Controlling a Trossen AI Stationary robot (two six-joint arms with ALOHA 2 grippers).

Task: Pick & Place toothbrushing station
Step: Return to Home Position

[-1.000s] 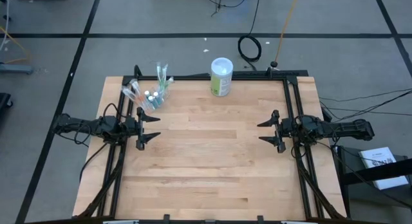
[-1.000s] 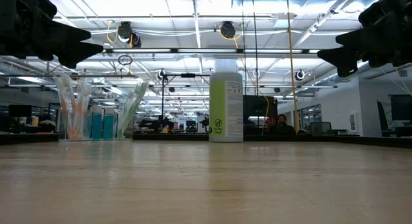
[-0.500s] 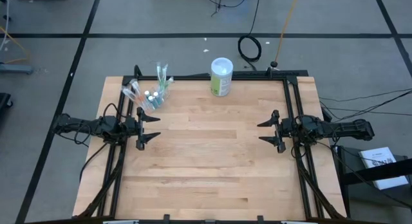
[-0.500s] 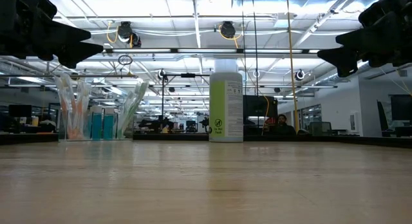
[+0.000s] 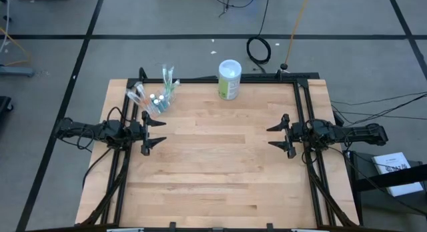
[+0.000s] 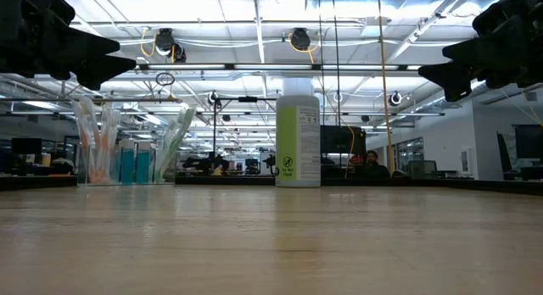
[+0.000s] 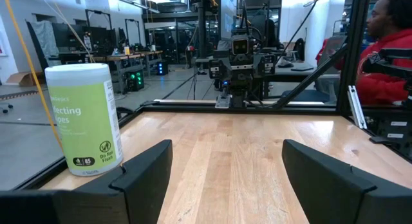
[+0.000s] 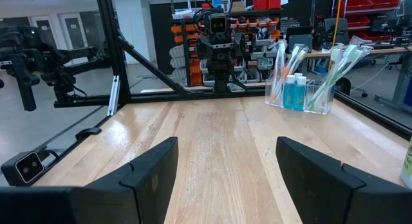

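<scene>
The toothbrushing station, a small clear cup with green-and-white and pinkish toothbrushes and teal white-capped tubes, stands on its base at the table's far left corner. It also shows in the low view and the right wrist view. My left gripper is open and empty at the table's left side, nearer than the station. My right gripper is open and empty at the table's right side.
A bigger green-and-white canister stands at the table's far edge, near its middle; it also shows in the left wrist view. A black frame runs along the table's edges. A person in red is beyond the table's right side.
</scene>
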